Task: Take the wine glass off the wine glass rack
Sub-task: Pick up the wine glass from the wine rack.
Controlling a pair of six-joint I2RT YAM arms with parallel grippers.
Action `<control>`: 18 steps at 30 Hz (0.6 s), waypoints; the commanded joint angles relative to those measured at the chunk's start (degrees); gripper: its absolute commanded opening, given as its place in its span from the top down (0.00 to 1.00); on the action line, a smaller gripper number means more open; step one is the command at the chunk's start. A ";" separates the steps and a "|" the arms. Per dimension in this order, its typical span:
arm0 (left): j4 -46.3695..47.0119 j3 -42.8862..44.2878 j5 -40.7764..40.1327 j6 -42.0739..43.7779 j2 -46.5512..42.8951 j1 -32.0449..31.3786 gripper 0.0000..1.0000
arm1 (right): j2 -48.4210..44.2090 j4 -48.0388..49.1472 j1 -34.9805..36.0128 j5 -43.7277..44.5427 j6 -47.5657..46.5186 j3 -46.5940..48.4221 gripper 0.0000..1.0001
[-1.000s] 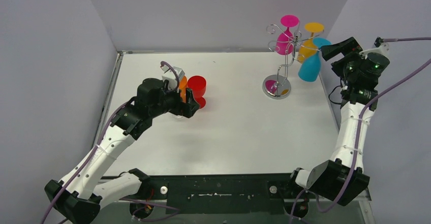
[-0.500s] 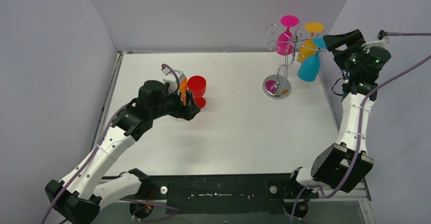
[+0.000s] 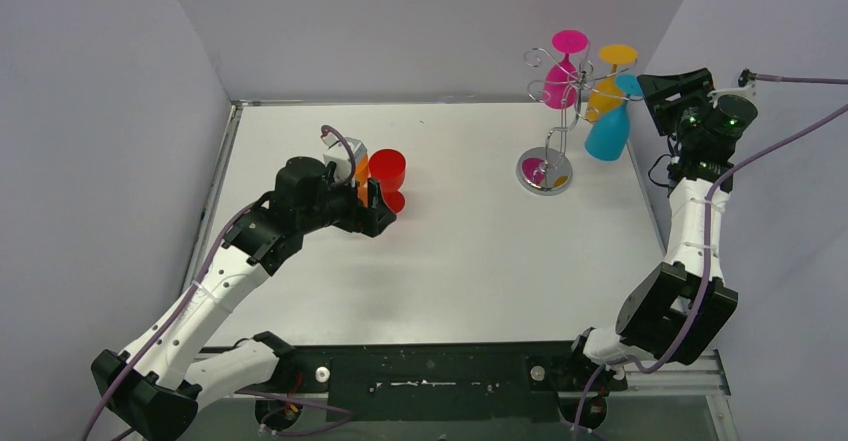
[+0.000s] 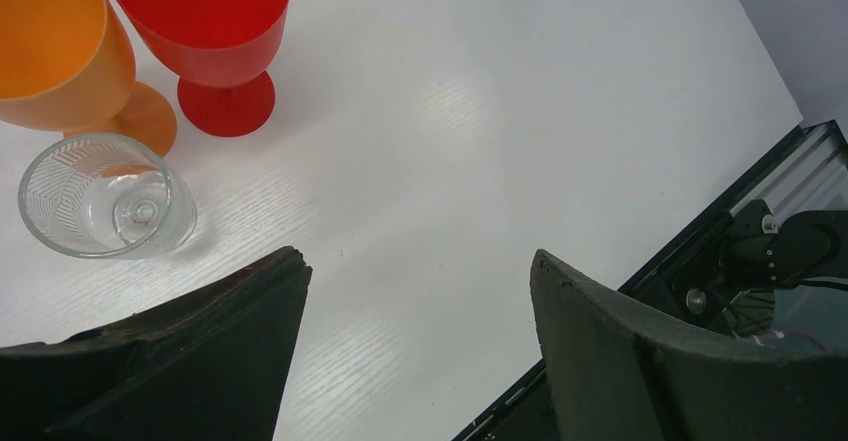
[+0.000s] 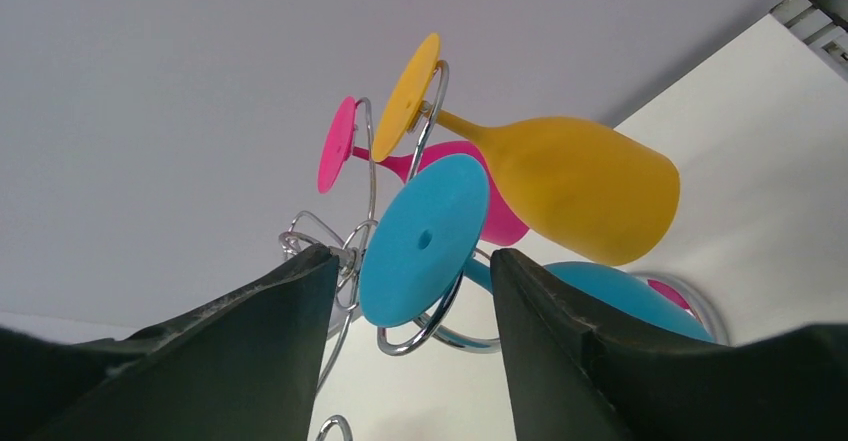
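Blue wine glass (image 5: 425, 241) now just ahead of right end effector (image 5: 412, 261).

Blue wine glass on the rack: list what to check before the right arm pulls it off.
1. Blue wine glass hangs from wine glass rack: ok.
2. Its foot lies within the open right end effector: not yet.
3. Foot clamped firmly: not yet.
4. Room beside yellow wine glass: not ok, very close.
5. Left end effector away from rack, open, holding nothing: ok.
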 commanded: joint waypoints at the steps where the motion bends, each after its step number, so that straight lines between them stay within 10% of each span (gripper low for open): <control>1: 2.86 2.10 1.00 0.18 0.32 0.28 0.22 | 0.71 2.58 -0.49 1.06 -0.60 1.13 0.45; 18: 2.03 2.98 1.91 0.22 0.73 0.26 0.29 | 4.31 -3.44 -0.52 1.82 -3.83 6.93 0.57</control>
